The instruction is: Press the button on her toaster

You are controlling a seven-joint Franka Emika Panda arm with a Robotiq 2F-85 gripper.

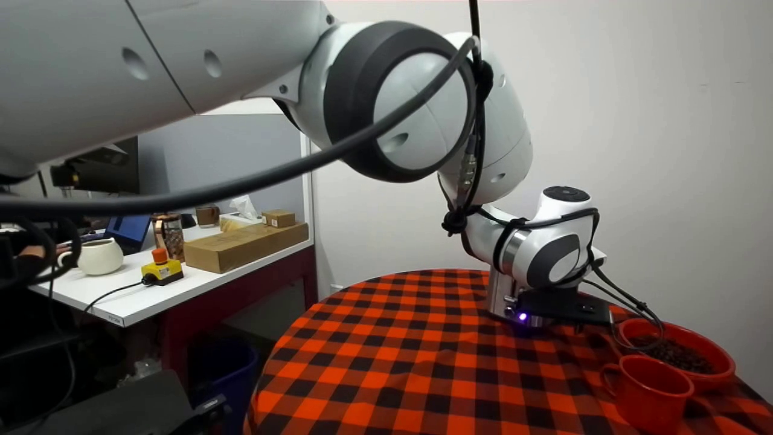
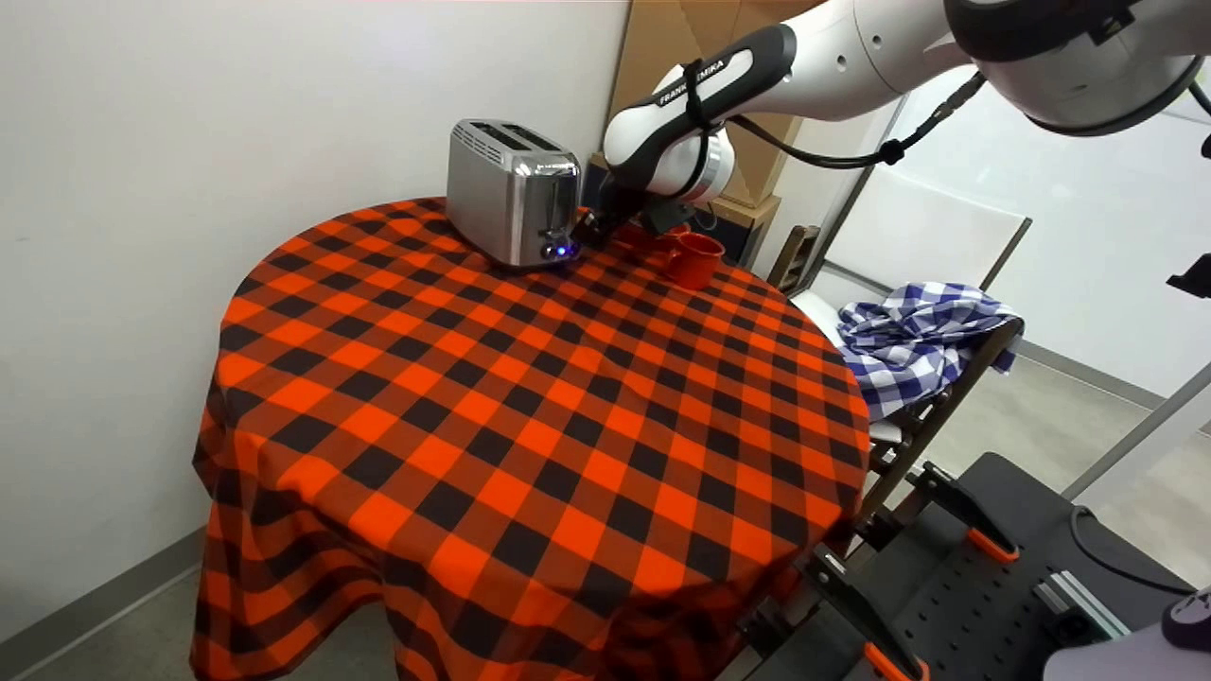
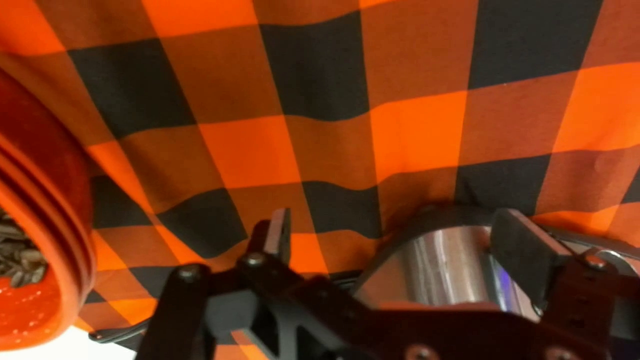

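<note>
Hand point(image 3: 400, 232) spread wide at the lit end of the toaster point(image 2: 482, 194)

The toaster stands upright on the bench point(image 2: 568, 426), which is draped in red and black checks, near the wall point(image 2: 284, 104). Low on the toaster's end face a small light point(image 2: 563, 251) glows blue, just beside a knob point(image 2: 548, 252).

The white arm point(image 1: 241, 48) hangs over the bench with the hand low at that end of the toaster. The hand's fingers point(image 3: 521, 250) are well parted: in the wrist view one overlaps the toaster's shiny end, while the other shows against the checks beside the toaster. Whether either finger touches the toaster, I cannot tell.

Near the toaster, with the hand between, stand a red mug point(image 1: 655, 389) and a red bowl point(image 1: 721, 362), just beside each other; the bowl holds small brown beans point(image 1: 670, 353). Well apart from the toaster, in an exterior view, a chair point(image 2: 946, 409) carries a crumpled blue-and-white checked cloth point(image 2: 913, 345). In an exterior view, again well apart from the toaster, a white desk point(image 1: 151, 300) holds brown boxes point(image 1: 241, 244), a cream mug point(image 1: 99, 257) and a yellow box point(image 1: 162, 272) with a red top.
</note>
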